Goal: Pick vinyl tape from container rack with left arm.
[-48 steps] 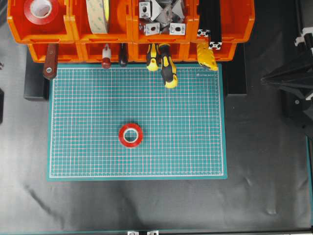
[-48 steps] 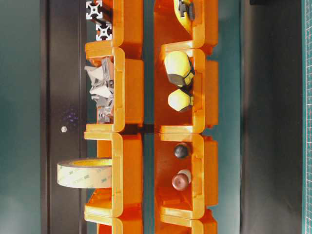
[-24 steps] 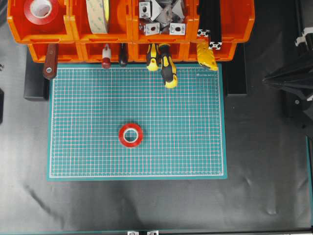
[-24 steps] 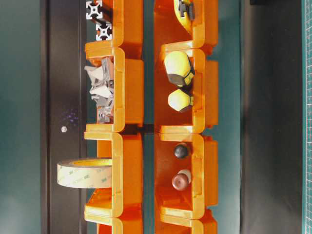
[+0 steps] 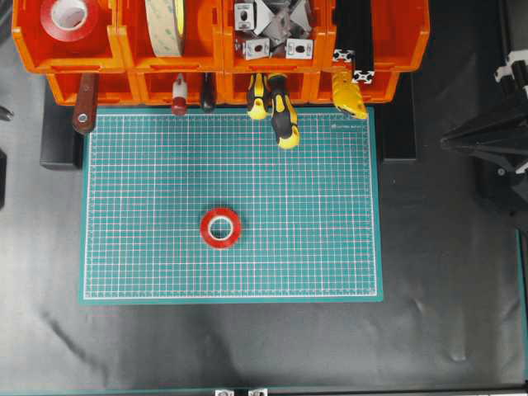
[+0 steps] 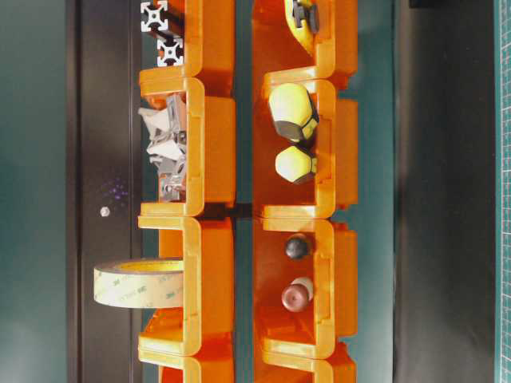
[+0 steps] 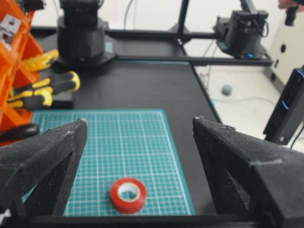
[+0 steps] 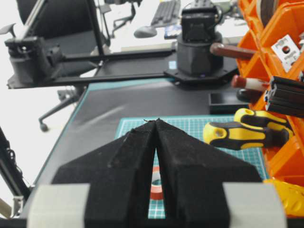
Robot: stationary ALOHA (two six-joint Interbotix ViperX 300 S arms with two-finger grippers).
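Between the spread left fingers (image 7: 47, 166), the vinyl tape (image 7: 128, 194) lies ahead, untouched.

Two red rolls of vinyl tape in play: one flat on the single green cutting mat (image 5: 231, 206) at lower centre (image 5: 221, 228), the other up in the top-left bin (image 5: 68, 16) of the container rack (image 5: 219, 49), and beside it just one cream tape roll (image 5: 165, 25) standing on edge. Count the rack's upper row and that's four orange bins, with two yellow-and-black screwdriver handles (image 5: 276, 103) poking out of the lower row at top centre. Left of those, three darker tool handles (image 5: 177, 92) stick out from below the bins.
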